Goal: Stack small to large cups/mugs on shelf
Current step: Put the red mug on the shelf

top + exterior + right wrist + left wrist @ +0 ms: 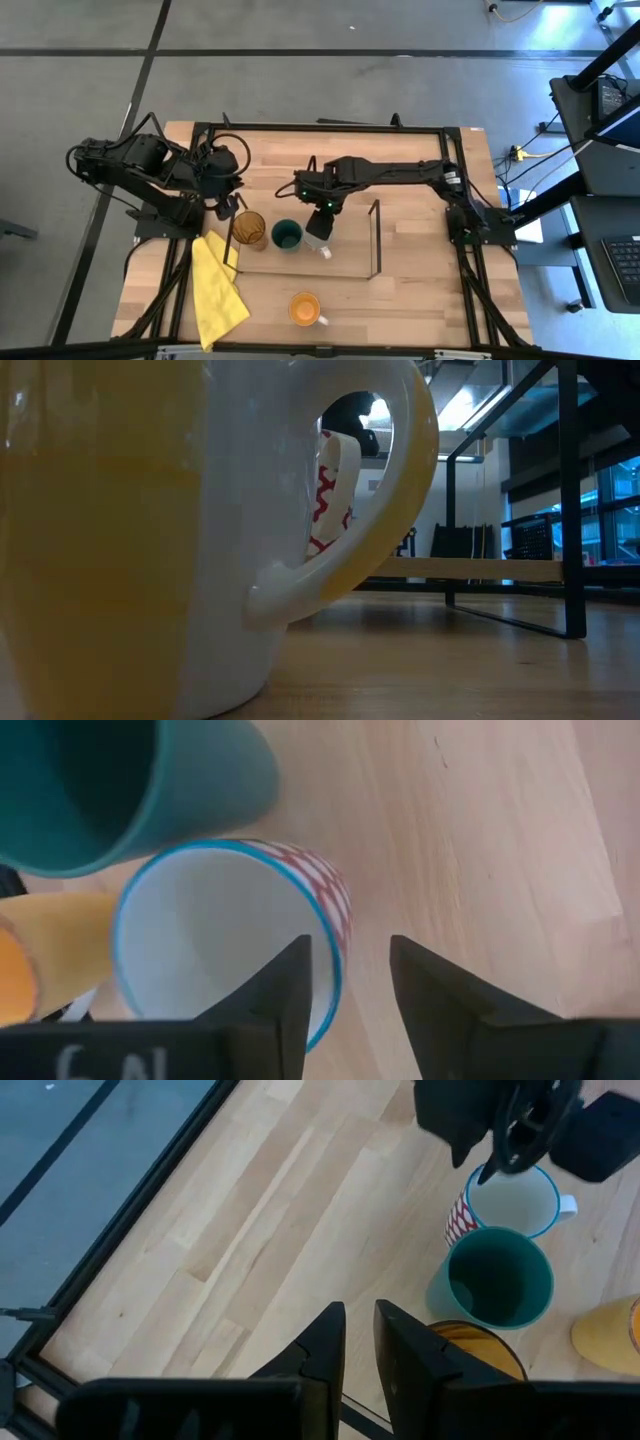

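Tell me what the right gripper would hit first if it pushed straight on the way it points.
Probably the white mug: the right gripper points down with its jaws open above the mug's rim, one to either side. Farther down lies the shelf.

Right arm: reaches from its base at the table's 3 o'clock edge across toward centre, wrist turned down; right gripper [323, 222] is open, with its fingers above the rim of the mug [215, 935], one to either side. Left arm: folded at the table's 10 o'clock corner, its forearm angled inward; left gripper [358, 1342] has its fingers nearly together, a thin gap between them, holding nothing.
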